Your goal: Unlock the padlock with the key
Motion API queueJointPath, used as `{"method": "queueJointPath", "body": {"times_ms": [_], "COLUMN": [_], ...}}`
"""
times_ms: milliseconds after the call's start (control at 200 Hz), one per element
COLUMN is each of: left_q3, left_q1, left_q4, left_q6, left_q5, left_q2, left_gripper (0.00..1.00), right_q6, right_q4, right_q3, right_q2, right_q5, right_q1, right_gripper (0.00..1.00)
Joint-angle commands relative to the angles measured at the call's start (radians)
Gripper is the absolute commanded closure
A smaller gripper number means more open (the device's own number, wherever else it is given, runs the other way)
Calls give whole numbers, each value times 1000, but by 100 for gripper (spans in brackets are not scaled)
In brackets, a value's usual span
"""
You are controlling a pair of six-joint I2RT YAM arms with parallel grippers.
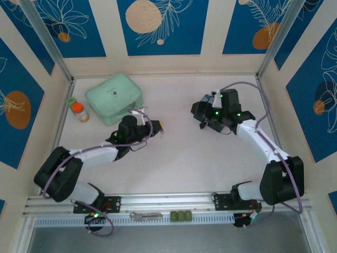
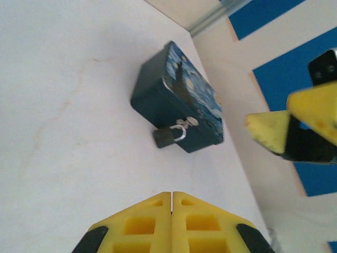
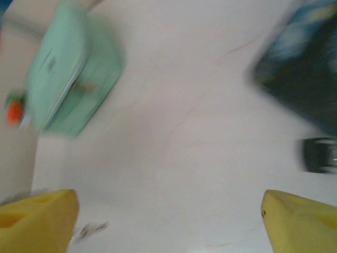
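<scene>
The table (image 1: 184, 158) holds one padlock (image 2: 169, 136), one blue tin (image 2: 179, 95), one green case (image 1: 114, 97).

Padlock (image 2: 165, 137) body's matt dark, shackle (image 2: 182, 132) shiny metal; tin (image 2: 181, 95) looks glossy painted, worktop (image 2: 63, 132) smooth pale matt.

You're looking at a pale bench (image 1: 179, 163) boxed in by cream walls (image 1: 110, 31) with blue leaf-and-orange-disc panels (image 1: 174, 26). Metal posts (image 1: 46, 39) stand in the back corners; a metal rail (image 1: 168, 199) runs along the near edge.
</scene>
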Motion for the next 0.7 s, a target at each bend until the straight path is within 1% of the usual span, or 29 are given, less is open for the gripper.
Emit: {"method": "queueJointPath", "body": {"times_ms": [0, 70, 150, 250, 290, 405, 455, 615, 695], "left_q3": [10, 8, 8, 5, 4, 2, -3, -37, -42], "left_q1": [13, 20, 27, 32, 32, 32, 32, 33, 34], "left_q4": [-183, -212, -230, -226, -219, -206, -200, -180, -201], "left_q6": [133, 150, 158, 151, 141, 125, 117, 92, 98], "left_q5": [-123, -140, -145, -137, -135, -130, -128, -139, -149], "left_q2": [-69, -99, -123, -142, -147, -156, -162, -200, -226], "left_gripper": [100, 100, 100, 100, 100, 100, 100, 100, 100], "right_q6": [29, 49, 67, 70, 51, -18, -35, -80, -115], "right_q4": [-197, -192, -152, -95, -67, -20, -13, -34, -47], "right_q3": [24, 21, 10, 23, 43, 121, 149, 208, 231], "right_q2": [-11, 1, 30, 100, 140, 270, 314, 405, 444], "right_q5": [252, 254, 237, 186, 141, -11, -54, -38, -41], "right_q1": [-110, -201, -291, -364, -380, -390, -385, -359, -342], "right_gripper": [2, 0, 1, 1, 1, 1, 1, 1, 1]}}
